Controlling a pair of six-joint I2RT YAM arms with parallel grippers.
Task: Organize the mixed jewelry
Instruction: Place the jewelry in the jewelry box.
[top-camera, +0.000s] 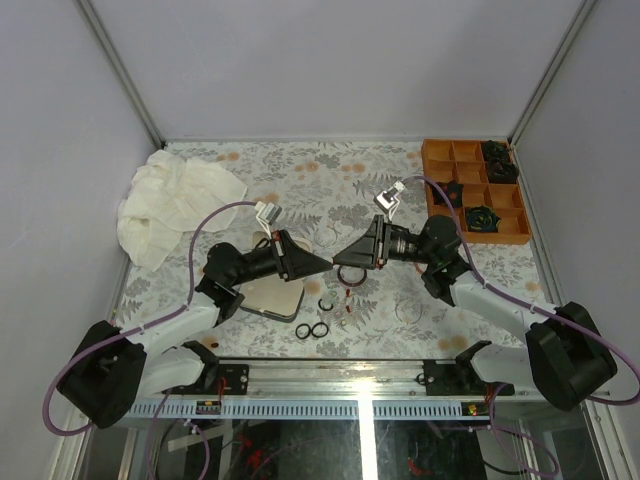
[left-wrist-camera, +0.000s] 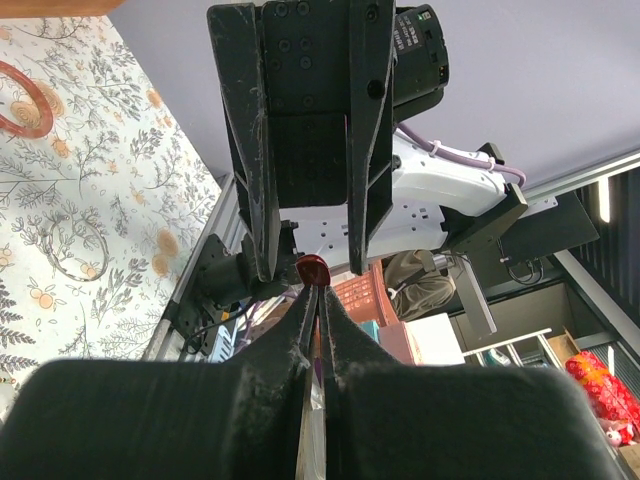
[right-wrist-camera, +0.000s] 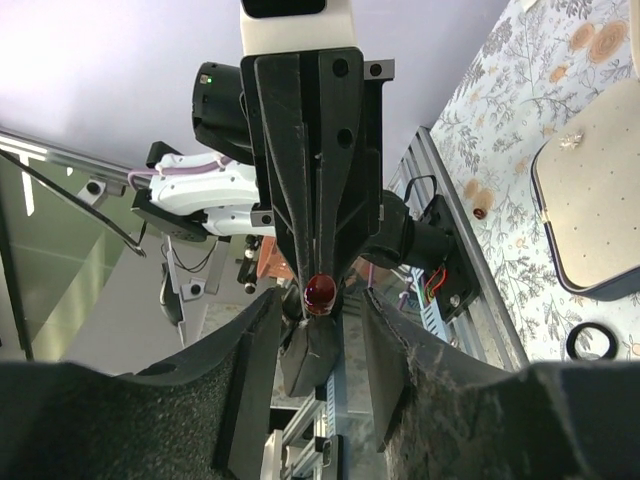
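Note:
A tiny red earring bead (left-wrist-camera: 313, 270) is pinched at the tips of my left gripper (left-wrist-camera: 313, 288), which is shut on it in mid-air over the table's middle (top-camera: 325, 263). My right gripper (top-camera: 341, 262) meets it tip to tip. In the right wrist view the bead (right-wrist-camera: 320, 292) sits between my right gripper's (right-wrist-camera: 318, 300) open jaws, with gaps on both sides. Loose pieces lie below: black rings (top-camera: 311, 331), a reddish-brown bangle (left-wrist-camera: 25, 100), a silver hoop (left-wrist-camera: 75, 250) and another red bead (right-wrist-camera: 480, 212).
The navy case with cream lining (top-camera: 275, 297) lies open under my left arm. The orange divided tray (top-camera: 440, 160) with black rosettes stands at the back right. A crumpled white cloth (top-camera: 170, 205) lies at the back left. A metal rail (top-camera: 360, 375) runs along the near edge.

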